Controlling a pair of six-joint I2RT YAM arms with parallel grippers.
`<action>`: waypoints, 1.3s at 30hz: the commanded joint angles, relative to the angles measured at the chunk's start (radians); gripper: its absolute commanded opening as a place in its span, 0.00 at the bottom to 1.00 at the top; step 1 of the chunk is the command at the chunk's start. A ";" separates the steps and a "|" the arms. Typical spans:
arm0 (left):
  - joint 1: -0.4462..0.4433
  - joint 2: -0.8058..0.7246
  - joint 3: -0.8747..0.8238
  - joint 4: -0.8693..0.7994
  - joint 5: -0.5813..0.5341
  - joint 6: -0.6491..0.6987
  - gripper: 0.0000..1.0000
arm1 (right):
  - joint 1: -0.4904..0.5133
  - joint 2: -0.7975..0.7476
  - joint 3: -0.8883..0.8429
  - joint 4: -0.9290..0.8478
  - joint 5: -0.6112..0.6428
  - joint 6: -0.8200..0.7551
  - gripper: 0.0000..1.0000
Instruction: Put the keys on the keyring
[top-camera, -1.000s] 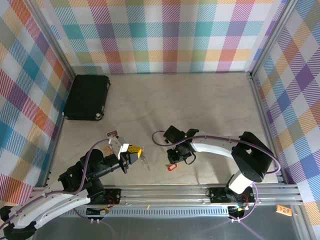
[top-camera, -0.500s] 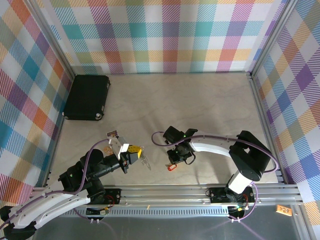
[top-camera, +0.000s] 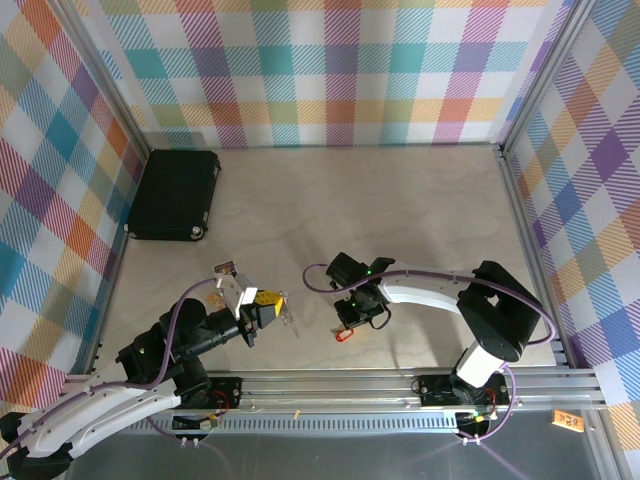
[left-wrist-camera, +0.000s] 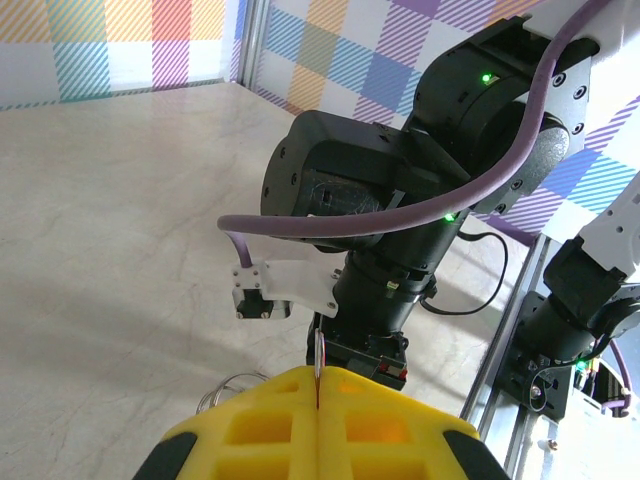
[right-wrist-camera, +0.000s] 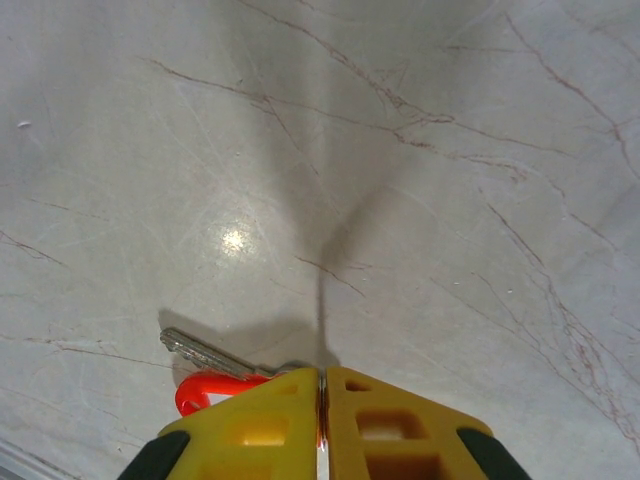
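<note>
Right fingers (right-wrist-camera: 250, 435) close on red key (right-wrist-camera: 200, 392) near table (top-camera: 420, 220) front edge.

Lab cell (plaid screens (top-camera: 330, 70), aluminium frame (top-camera: 330, 380))

a pale marbled desk (top-camera: 400, 200) is enclosed by bright plaid walls (top-camera: 330, 70); a glare (right-wrist-camera: 233, 240), perhaps from an overhead lamp, is reflected.

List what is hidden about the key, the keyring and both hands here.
Red key, right wrist view: head mostly under the closing right hand; a grip cannot be confirmed.
Keyring, left wrist view: mostly behind the left hand pinching it.
Top view: both too small for detail.
</note>
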 joint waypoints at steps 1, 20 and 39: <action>-0.006 -0.012 -0.011 0.058 -0.007 -0.009 0.00 | -0.006 -0.042 -0.010 -0.009 0.000 -0.009 0.09; -0.005 0.017 0.004 0.068 -0.002 -0.017 0.00 | 0.044 -0.485 -0.567 0.744 0.218 0.115 0.00; -0.005 -0.009 -0.002 0.061 -0.013 -0.017 0.00 | 0.053 -0.530 -0.635 0.684 0.250 0.179 0.12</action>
